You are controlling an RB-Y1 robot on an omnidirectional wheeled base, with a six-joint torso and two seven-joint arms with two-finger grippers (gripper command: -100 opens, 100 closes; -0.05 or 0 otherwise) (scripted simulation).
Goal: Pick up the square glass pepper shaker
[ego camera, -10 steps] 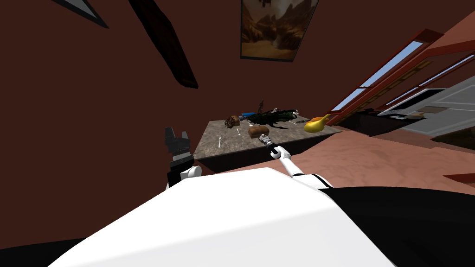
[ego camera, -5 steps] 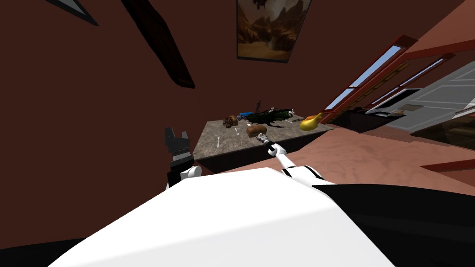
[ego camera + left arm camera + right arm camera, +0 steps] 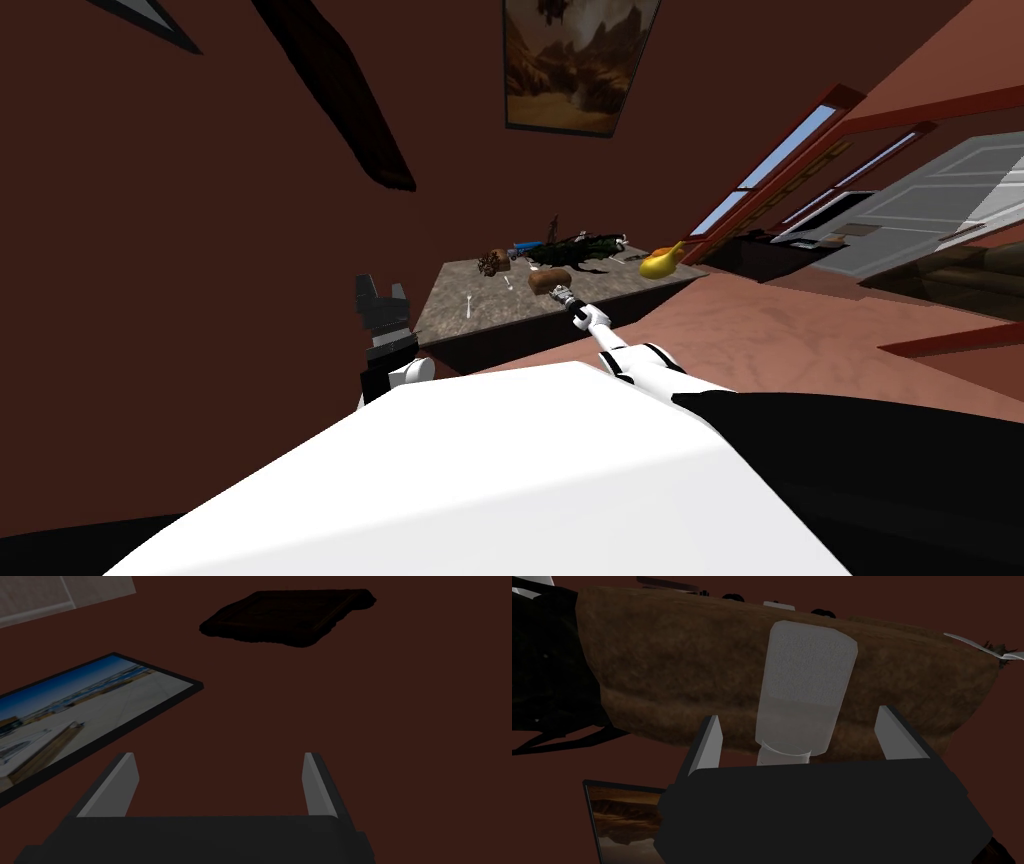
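The pepper shaker (image 3: 807, 691) is a pale, translucent, square-sided bottle with a frosted upper half. It stands between the fingers of my right gripper (image 3: 801, 715), which is open, with a gap on each side of the shaker. A brown loaf (image 3: 662, 666) lies right behind it. In the head view my right gripper (image 3: 562, 294) is stretched out over the stone-topped table (image 3: 470, 315), at the near side of the loaf (image 3: 546, 281). My left gripper (image 3: 380, 300) is raised beside the table's left edge, and its fingers (image 3: 218, 755) stand open and empty.
Further back on the table lie a dark tangled plant-like mass (image 3: 580, 250), a small brown object (image 3: 492, 262), a blue item (image 3: 528, 245) and a yellow object (image 3: 660, 263) at the far right corner. A white utensil (image 3: 469, 306) lies near the table's left front.
My head view has swung a little, shifting the whole scene left. My right arm has stretched slightly further out over the table toward the loaf. The left arm has not moved.
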